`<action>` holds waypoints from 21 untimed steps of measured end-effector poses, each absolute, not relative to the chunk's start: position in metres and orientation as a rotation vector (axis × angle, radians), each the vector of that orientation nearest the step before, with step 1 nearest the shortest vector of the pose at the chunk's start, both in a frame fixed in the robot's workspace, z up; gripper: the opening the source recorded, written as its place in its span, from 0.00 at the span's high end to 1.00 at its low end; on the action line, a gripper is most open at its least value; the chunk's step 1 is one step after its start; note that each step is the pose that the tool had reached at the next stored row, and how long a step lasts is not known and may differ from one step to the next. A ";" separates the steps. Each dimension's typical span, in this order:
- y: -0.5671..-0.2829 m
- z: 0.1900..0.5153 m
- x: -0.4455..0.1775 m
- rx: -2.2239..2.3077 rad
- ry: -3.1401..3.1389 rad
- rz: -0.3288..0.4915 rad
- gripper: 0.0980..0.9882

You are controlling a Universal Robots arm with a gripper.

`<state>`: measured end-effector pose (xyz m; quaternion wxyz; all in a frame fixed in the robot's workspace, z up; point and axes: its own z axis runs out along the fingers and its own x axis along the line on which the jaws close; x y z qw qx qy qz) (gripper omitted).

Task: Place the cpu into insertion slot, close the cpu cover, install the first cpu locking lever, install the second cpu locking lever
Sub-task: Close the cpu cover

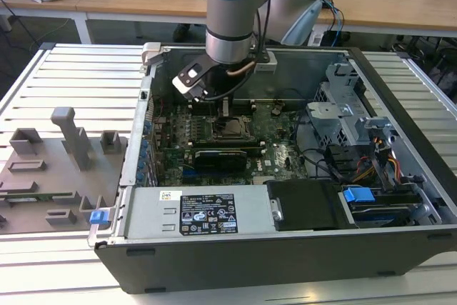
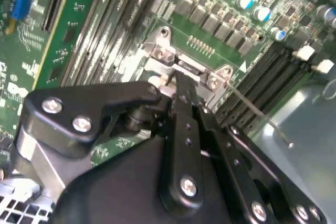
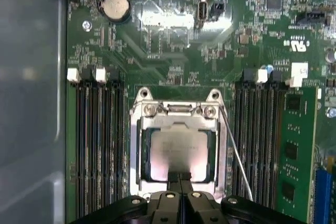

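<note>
In the first wrist view the cpu [image 3: 178, 148], a dull silver square, lies in the insertion slot [image 3: 140, 179]. The cpu cover [image 3: 222, 145], a silver metal frame, lies down around it, hinged at the screw end [image 3: 179, 109]. My gripper [image 3: 180, 178] is shut, its two black fingertips pressed together at the cpu's near edge. A thin wire locking lever [image 3: 236, 153] stands out slantwise beside the socket, unlatched; it shows too in the second wrist view [image 2: 257, 114]. In the exterior view the gripper [image 1: 223, 109] hangs just above the socket [image 1: 230, 128].
Rows of black memory slots [image 3: 97, 140] [image 3: 257, 140] flank the socket. A round coin battery [image 3: 115, 7] sits further off on the board. The open computer case [image 1: 400, 105] has metal walls all round, a drive cage [image 1: 343, 98] and a power supply [image 1: 193, 212].
</note>
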<state>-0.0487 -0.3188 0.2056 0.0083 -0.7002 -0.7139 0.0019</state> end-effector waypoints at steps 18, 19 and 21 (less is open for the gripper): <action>-0.319 0.251 -0.021 -2.181 -2.224 0.021 0.99; -0.319 0.253 -0.021 -2.181 -2.224 0.021 0.99; -0.319 0.259 -0.021 -2.182 -2.225 0.021 0.99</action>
